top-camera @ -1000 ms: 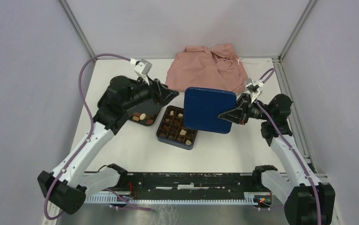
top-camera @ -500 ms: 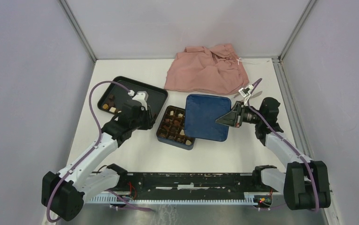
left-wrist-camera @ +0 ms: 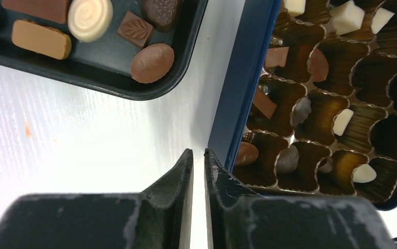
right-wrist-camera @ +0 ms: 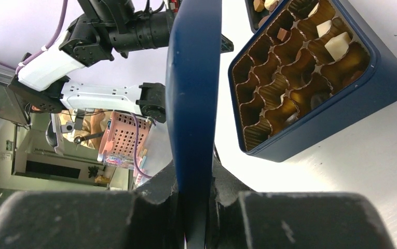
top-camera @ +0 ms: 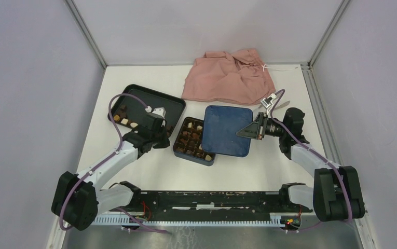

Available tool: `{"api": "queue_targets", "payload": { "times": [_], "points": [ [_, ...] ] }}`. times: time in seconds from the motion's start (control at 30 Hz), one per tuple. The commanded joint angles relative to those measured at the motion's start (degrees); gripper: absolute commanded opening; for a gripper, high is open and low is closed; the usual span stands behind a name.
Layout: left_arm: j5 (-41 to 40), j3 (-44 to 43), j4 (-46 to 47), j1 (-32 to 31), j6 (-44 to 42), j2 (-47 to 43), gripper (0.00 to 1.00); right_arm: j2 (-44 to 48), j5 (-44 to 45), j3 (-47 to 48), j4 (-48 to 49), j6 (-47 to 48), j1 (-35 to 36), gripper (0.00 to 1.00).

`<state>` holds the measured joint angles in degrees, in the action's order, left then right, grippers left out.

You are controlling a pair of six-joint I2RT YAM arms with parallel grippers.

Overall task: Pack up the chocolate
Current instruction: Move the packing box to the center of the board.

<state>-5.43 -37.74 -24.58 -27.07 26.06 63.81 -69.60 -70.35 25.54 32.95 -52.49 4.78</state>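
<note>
**Two arms, top and wrist views.** You see one blue box (top-camera: 192, 157), one lid (top-camera: 227, 130), one black tray (top-camera: 152, 101) and one pink cloth (top-camera: 227, 78) beyond the box. The chocolate (left-wrist-camera: 152, 63) sits partly in the box's cells and partly in the tray left of the box — seven tray pieces in the left wrist view, three cut off. The lid hides the box's right part, so its cells cannot be counted. The left gripper (left-wrist-camera: 197, 155), beside the box's left wall, is all but closed and holds nothing. The right gripper (right-wrist-camera: 195, 181) clamps the lid's edge.
</note>
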Motion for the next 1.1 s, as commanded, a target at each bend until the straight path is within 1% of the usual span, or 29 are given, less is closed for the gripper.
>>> {"api": "queue_targets", "payload": {
  "times": [0.0,0.13,0.27,0.33,0.43,0.53,0.63,0.67,0.73,0.77,0.83,0.9,0.97,1.03,1.07],
  "points": [
    [1.54,0.34,4.63,0.08,2.17,2.46,0.18,0.33,0.31,-0.14,4.10,-1.87,0.39,0.00],
    [4.89,-0.38,6.79,0.02,1.36,6.71,0.14,0.60,0.49,-0.43,4.26,-1.89,0.73,0.00],
    [13.90,-0.78,10.02,-0.49,0.97,10.90,0.12,0.43,0.70,-0.84,4.41,-1.83,2.07,0.00],
    [17.78,-0.87,11.51,-1.96,1.44,12.08,0.12,0.03,0.91,-0.63,4.41,-1.83,2.38,0.00],
    [19.57,-0.35,14.25,-5.37,3.34,12.13,0.12,-1.30,1.34,-0.32,4.49,-1.74,2.36,0.00],
    [20.26,0.40,16.59,-8.39,5.11,11.05,0.13,-2.63,1.73,0.31,4.34,-1.14,2.39,0.00],
    [20.14,1.54,17.76,-9.22,6.17,8.65,0.14,-4.35,1.81,1.45,3.19,-0.13,2.41,0.00],
    [18.23,1.88,16.60,-9.23,6.00,7.03,0.14,-4.77,1.81,1.60,2.91,0.06,2.40,0.00],
    [11.67,2.38,12.35,-9.23,5.67,2.27,0.16,-5.74,1.84,1.72,2.81,0.18,2.39,0.00],
    [8.39,2.82,10.33,-9.27,5.71,-0.60,0.19,-6.13,1.79,1.71,2.67,0.19,2.54,0.00],
    [2.17,3.77,7.59,-9.28,6.27,-7.52,0.31,-7.01,1.58,2.03,2.65,0.44,3.32,0.00],
    [-0.27,5.02,6.62,-9.23,7.18,-14.24,0.47,-7.92,1.53,2.95,2.21,0.84,4.50,0.00],
    [-0.18,6.54,6.92,-9.17,8.35,-19.57,0.63,-9.19,1.78,4.24,0.71,2.13,5.74,0.00],
    [1.98,7.58,8.43,-9.14,9.49,-23.52,0.75,-10.69,2.10,5.42,0.27,2.68,6.87,0.00],
    [3.34,8.12,9.79,-9.21,10.12,-24.53,0.79,-11.47,2.16,5.97,0.23,2.70,7.46,0.00]
  ]
}}
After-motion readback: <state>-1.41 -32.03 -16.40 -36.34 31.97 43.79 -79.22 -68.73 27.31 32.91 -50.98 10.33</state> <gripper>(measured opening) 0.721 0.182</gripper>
